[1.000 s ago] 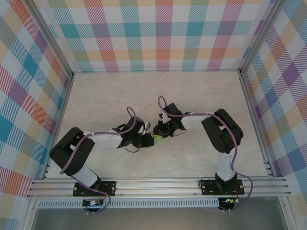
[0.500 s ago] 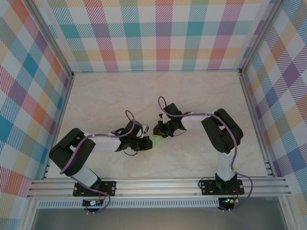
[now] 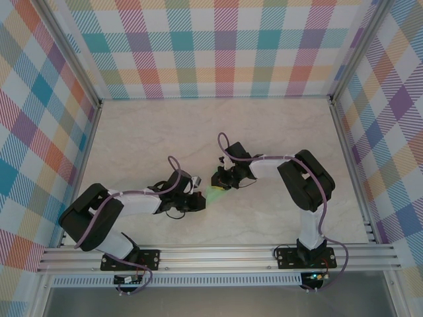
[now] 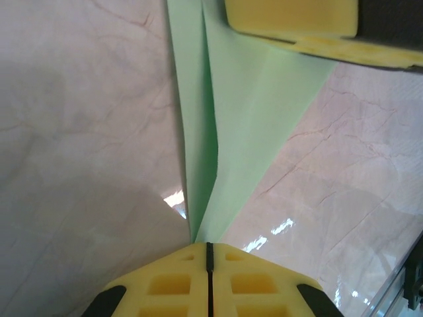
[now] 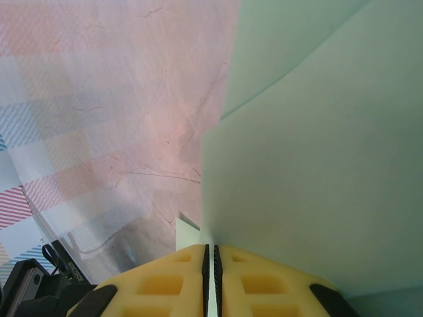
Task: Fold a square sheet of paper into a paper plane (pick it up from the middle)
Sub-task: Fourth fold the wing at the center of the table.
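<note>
The paper plane (image 3: 213, 193) is a pale mint-green folded sheet held between both grippers just above the table's middle. My left gripper (image 3: 200, 200) is shut on its narrow end; in the left wrist view the creased paper plane (image 4: 231, 119) rises out of the closed yellow jaws of the left gripper (image 4: 208, 246) toward the right gripper's yellow finger (image 4: 291, 16). My right gripper (image 3: 220, 183) is shut on the wider end. In the right wrist view the right gripper (image 5: 211, 249) has a thin edge of the paper plane (image 5: 317, 165) pinched between its jaws.
The marble-patterned tabletop (image 3: 152, 132) lies under both arms. Plaid walls (image 3: 218, 46) close in the back and sides. An aluminium rail (image 3: 218, 254) runs along the near edge by the arm bases.
My left arm has drawn back toward the near left, and its gripper now sits lower. More green paper shows between the two grippers. The right arm has barely moved.
</note>
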